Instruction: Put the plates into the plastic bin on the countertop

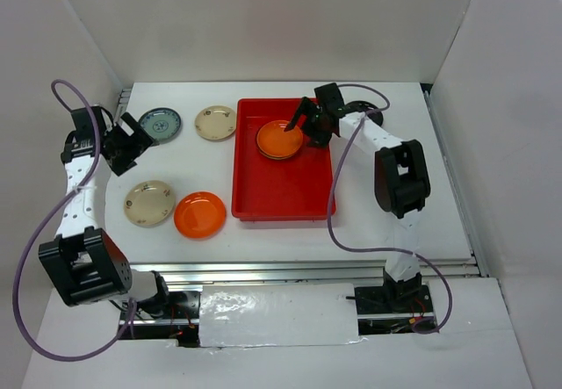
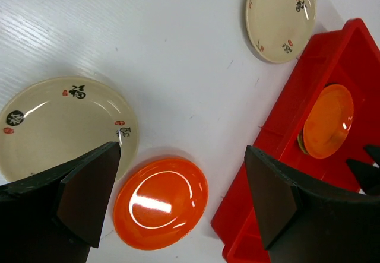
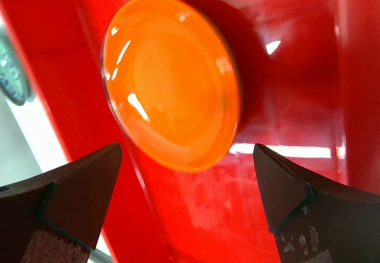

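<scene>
Orange plate [image 1: 279,140] down in the red plastic bin [image 1: 281,198], far end, right gripper [image 3: 187,180] spread wide over it. Left of the bin on the white countertop [image 1: 281,235]: second orange plate [image 1: 200,214], near cream plate [image 1: 148,203], far cream plate [image 1: 215,123], teal-blue patterned plate [image 1: 161,126], left gripper [image 2: 181,180] spread above.

Red bin [image 1: 281,191], orange plates [image 1: 199,214], cream plates [image 1: 148,203] with black and red characters, teal-blue patterned plate [image 1: 161,125].

The near half of the red bin [image 1: 281,191] is bare, room enough to come down; an orange plate [image 1: 279,140] lies in the middle of its far half below my spread right fingers [image 3: 77,197]. Left of it, a bare lane of worktop [image 1: 189,165] runs between the teal plate [image 1: 160,125] and far cream plate [image 1: 215,123] behind, and the near cream plate [image 1: 148,203] and loose orange plate [image 1: 199,213] in front.
</scene>
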Controlling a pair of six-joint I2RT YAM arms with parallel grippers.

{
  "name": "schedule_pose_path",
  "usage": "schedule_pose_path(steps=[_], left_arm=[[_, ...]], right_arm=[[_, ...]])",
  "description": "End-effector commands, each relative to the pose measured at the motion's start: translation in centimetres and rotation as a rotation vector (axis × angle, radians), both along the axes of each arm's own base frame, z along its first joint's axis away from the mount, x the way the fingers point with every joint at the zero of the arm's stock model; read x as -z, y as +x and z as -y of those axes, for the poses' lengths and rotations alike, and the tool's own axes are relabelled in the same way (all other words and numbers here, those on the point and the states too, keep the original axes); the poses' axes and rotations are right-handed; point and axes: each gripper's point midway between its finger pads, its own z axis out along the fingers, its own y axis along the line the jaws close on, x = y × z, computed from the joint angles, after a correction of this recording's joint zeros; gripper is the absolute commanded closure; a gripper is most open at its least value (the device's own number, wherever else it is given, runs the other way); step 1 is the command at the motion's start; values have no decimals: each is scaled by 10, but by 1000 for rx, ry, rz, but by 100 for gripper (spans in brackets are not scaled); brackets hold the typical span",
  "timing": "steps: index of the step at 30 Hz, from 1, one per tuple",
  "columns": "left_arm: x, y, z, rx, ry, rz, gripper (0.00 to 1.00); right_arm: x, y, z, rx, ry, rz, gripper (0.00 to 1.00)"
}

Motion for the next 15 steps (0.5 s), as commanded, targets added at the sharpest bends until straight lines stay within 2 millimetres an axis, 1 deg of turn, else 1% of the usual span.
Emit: schedule_pose_path(steps=[1, 2, 3, 4, 5, 6, 7, 8, 9, 10, 11, 12, 13, 14, 15], left_arm=[[1, 32, -14, -66, -60, 47, 1], [9, 36, -18, -88, -75, 33, 1], [11, 44, -22, -106, -83, 36, 1], [29, 54, -26, -117, -116, 4, 1], [34, 63, -36, -158, -150, 14, 1], [40, 70, -39, -173, -177, 18, 1], [58, 78, -42, -180, -216, 0, 1], [58, 92, -47, -193, -227, 35, 1], [62, 100, -51, -199, -231, 36, 1], [82, 107, -55, -210, -230, 1, 1], [82, 116, -62, -224, -216, 5, 1], [95, 122, -66, -229, -213, -4, 1], [99, 128, -68, -226, -214, 8, 1], [101, 134, -73, -227, -214, 23, 1], [101, 143, -77, -223, -209, 55, 1]], right_arm=[[-86, -7, -13, -44, 23, 193, 0], [-98, -11, -15, -55, 27, 217, 0], [-105, -14, -13, -49, 10, 231, 0], [-114, -21, -17, -61, 3, 245, 0], [-132, -29, -15, -66, -8, 274, 0], [-137, -35, -10, -60, -35, 277, 0], [-151, -47, -11, -70, -44, 304, 0], [-155, -55, -9, -85, -60, 313, 0], [-160, -64, -9, -103, -57, 320, 0], [-166, -79, -7, -128, -50, 333, 0], [-167, -89, -9, -158, -36, 338, 0], [-156, -104, -15, -221, 3, 320, 0], [-172, -121, -16, -264, 41, 362, 0], [-175, -133, -19, -303, 79, 379, 0], [-164, -145, -24, -350, 117, 388, 0]])
